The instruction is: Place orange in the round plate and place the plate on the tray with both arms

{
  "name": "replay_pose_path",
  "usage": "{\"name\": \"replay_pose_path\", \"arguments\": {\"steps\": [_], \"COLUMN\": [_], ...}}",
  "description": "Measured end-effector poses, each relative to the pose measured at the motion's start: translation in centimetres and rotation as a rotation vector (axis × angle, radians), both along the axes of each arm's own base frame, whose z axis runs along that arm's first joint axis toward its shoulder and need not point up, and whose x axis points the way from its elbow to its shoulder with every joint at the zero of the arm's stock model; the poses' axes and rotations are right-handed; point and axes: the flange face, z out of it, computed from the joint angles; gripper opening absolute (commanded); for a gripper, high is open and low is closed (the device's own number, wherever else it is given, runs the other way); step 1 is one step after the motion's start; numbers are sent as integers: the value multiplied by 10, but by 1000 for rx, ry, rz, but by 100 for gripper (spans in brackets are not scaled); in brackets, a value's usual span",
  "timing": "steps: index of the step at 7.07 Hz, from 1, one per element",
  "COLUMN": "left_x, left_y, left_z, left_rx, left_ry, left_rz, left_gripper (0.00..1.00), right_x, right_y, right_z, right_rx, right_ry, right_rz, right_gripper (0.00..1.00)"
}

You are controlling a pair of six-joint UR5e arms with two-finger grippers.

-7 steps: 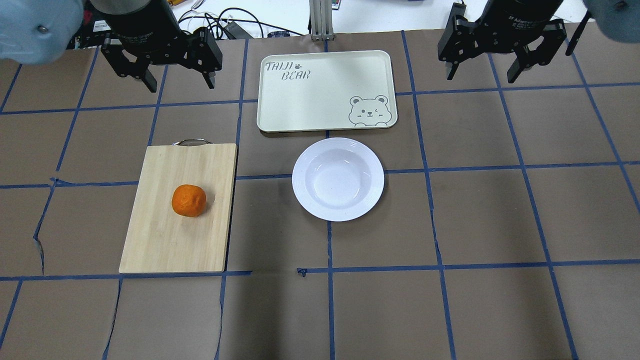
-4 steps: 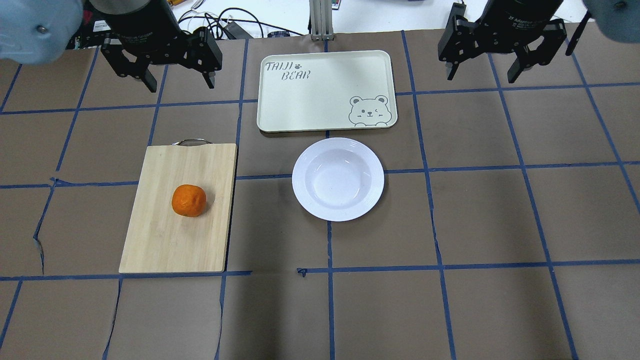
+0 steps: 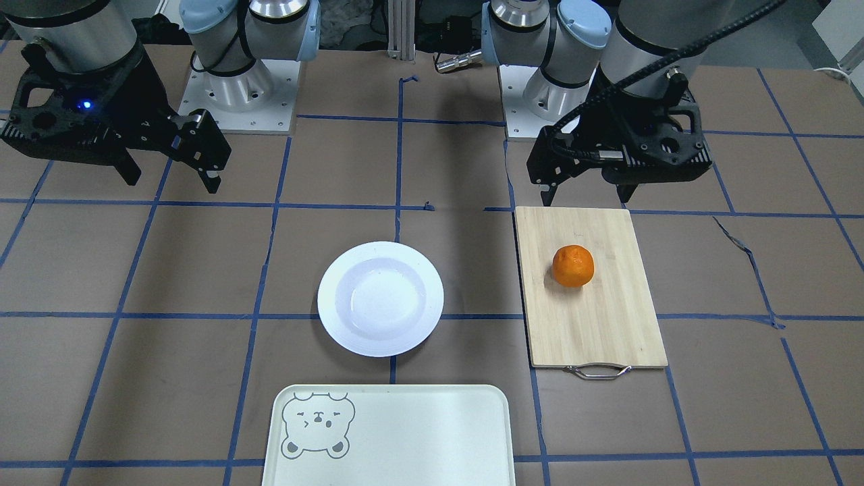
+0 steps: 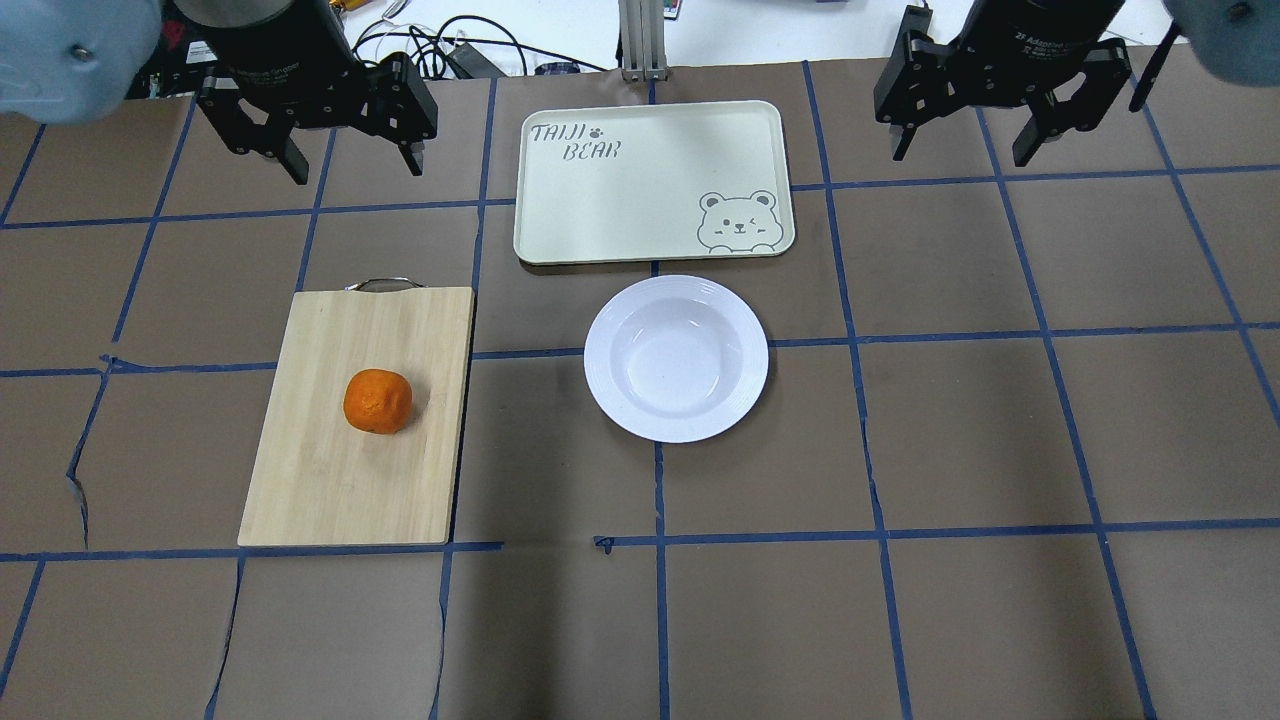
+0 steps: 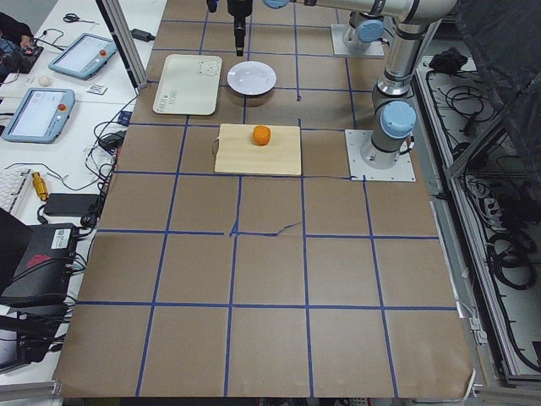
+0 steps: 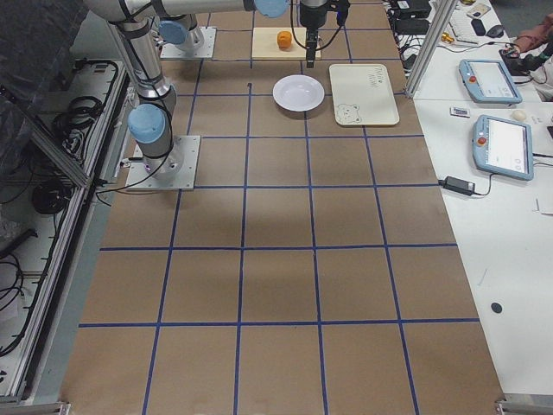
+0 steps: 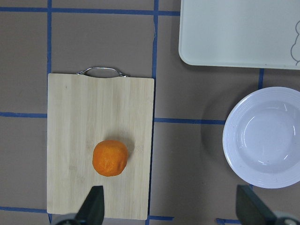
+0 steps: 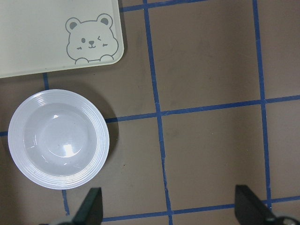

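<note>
The orange (image 4: pixel 378 401) (image 3: pixel 573 265) (image 7: pixel 110 158) rests on a bamboo cutting board. The round plate (image 4: pixel 600 360) (image 3: pixel 327 297) (image 8: pixel 16 140) lies bare on the table, just in front of the tray (image 4: pixel 640 190) (image 3: pixel 418 432), which carries nothing. My left gripper (image 4: pixel 355 165) (image 3: pixel 584 198) hangs open high above the board's handle end, apart from the orange. My right gripper (image 4: pixel 960 152) (image 3: pixel 173 182) is open too, high over bare table to the right of the tray and well away from the plate.
The cutting board (image 4: pixel 330 480) with a metal handle (image 4: pixel 380 284) lies left of the plate. Blue tape lines grid the brown table cover. Cables (image 4: pixel 450 45) and a metal post (image 4: pixel 640 40) sit beyond the far edge.
Both grippers have stayed almost where they were. Orange, plate and tray have not moved.
</note>
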Motion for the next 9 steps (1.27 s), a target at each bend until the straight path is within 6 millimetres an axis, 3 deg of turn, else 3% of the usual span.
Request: {"name": "replay_pose_path", "arguments": {"steps": [1, 3, 5, 7, 9], "left_x": [7, 25, 64, 85, 88], "left_y": [-7, -12, -2, 4, 7], "left_z": [-23, -108, -189, -248, -290], "left_rx": [45, 157, 251, 356, 418], "left_ry": [-3, -13, -40, -53, -45], "left_rz": [11, -6, -2, -1, -8], "left_gripper": [100, 100, 100, 100, 97], "right_x": [0, 0, 0, 0, -1], "right_y": [0, 0, -1, 0, 0], "right_z": [0, -1, -1, -3, -7], "right_rx": [0, 1, 2, 5, 14], "right_ry": [0, 0, 0, -2, -3], "right_rz": [0, -1, 0, 1, -2], "right_gripper": [100, 100, 100, 100, 100]}}
